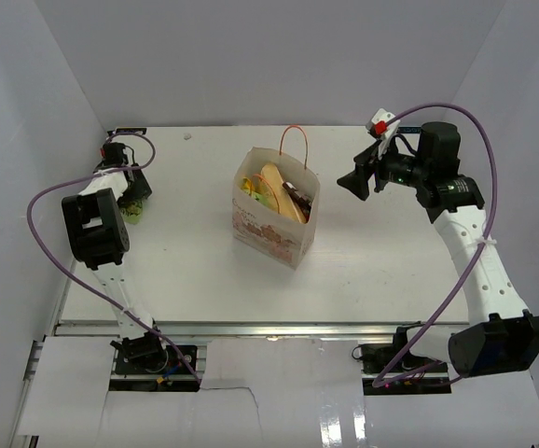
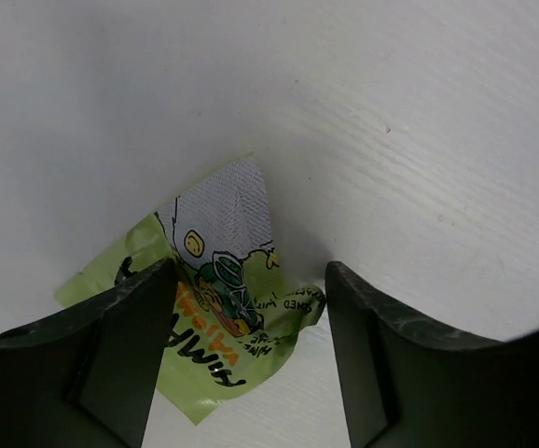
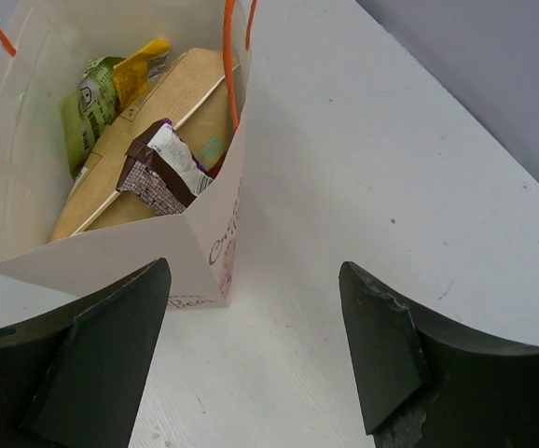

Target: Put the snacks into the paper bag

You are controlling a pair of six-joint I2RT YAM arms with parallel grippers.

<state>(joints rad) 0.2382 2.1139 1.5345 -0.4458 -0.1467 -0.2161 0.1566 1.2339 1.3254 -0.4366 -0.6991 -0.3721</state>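
The paper bag [image 1: 268, 224] stands upright mid-table with orange handles. In the right wrist view the bag [image 3: 111, 261] holds the golden-yellow chip bag [image 3: 172, 98], a light green packet [image 3: 88, 107], a yellow packet [image 3: 141, 58] and a brown and white packet [image 3: 162, 163]. My right gripper [image 1: 355, 182] is open and empty, above the table just right of the bag; it also shows in the right wrist view [image 3: 253, 269]. My left gripper [image 1: 135, 198] is open at the far left. Another light green packet [image 2: 218, 299] lies crumpled on the table between its fingers [image 2: 130, 317].
White enclosure walls close in on the left [image 1: 27, 140], back and right. The left gripper is close to the left wall. A metal rail [image 1: 269, 329] runs along the near table edge. Purple cables [image 1: 475, 187] loop off both arms.
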